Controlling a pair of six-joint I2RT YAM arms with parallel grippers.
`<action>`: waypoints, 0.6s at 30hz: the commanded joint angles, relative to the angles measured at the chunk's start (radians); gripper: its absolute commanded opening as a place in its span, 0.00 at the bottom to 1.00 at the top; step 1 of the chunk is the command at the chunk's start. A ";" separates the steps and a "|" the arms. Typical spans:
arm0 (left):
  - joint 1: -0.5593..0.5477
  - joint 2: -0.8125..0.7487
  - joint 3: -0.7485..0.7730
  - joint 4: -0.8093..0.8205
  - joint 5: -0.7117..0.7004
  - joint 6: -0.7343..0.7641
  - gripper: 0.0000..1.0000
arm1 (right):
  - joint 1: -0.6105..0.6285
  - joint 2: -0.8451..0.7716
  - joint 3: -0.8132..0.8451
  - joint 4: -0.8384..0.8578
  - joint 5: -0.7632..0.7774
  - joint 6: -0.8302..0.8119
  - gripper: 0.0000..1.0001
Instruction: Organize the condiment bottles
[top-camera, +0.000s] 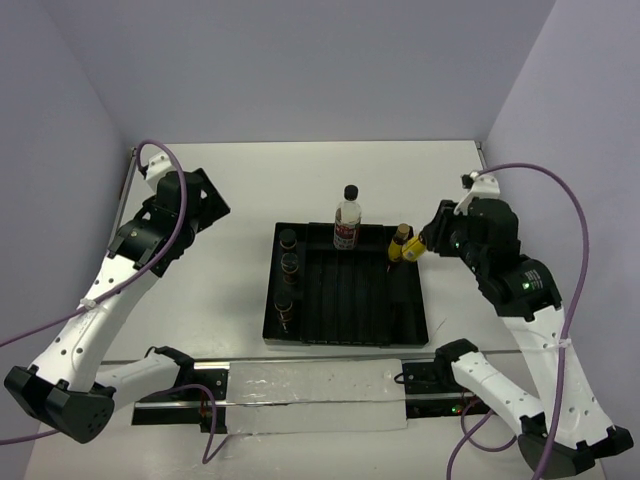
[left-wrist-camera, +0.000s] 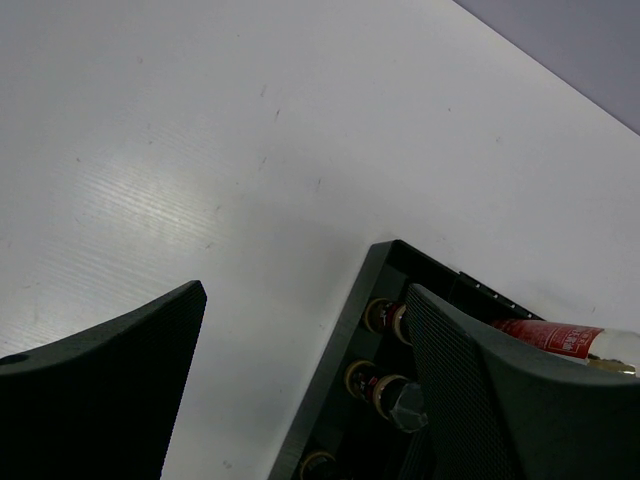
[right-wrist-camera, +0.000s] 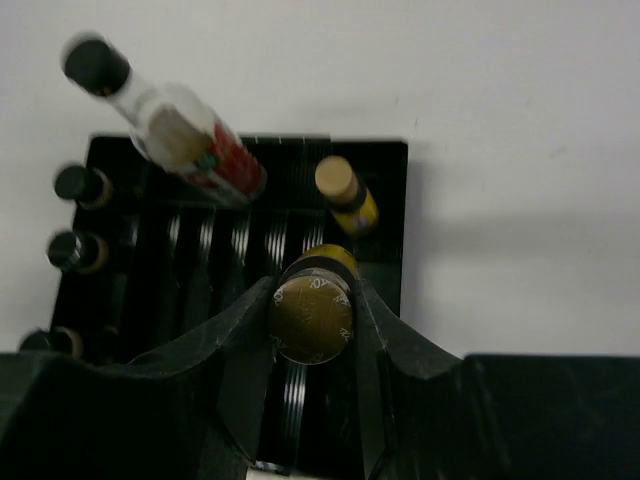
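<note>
The right hand (right-wrist-camera: 312, 335) grips a yellow bottle (right-wrist-camera: 313, 312) above the far right corner of the tray (right-wrist-camera: 392, 262), just beside the second yellow bottle (right-wrist-camera: 349, 200), which a crooked descent could topple, while the left hand (left-wrist-camera: 305, 295) hangs open over the desk (left-wrist-camera: 200, 150).

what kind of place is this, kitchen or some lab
Most likely a robot lab test cell: a white table boxed in by blank walls, a left arm and right arm bolted at its near edge, and one staged black tray of condiment bottles.
</note>
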 joint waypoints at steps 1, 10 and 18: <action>0.005 -0.021 -0.010 0.028 0.000 -0.015 0.89 | 0.023 -0.065 -0.072 -0.023 -0.018 0.002 0.09; 0.005 -0.008 -0.008 0.033 0.004 -0.016 0.89 | 0.024 -0.124 -0.374 0.201 0.005 0.002 0.09; 0.005 -0.009 -0.012 0.030 -0.004 -0.015 0.89 | 0.023 -0.080 -0.470 0.292 0.003 0.002 0.09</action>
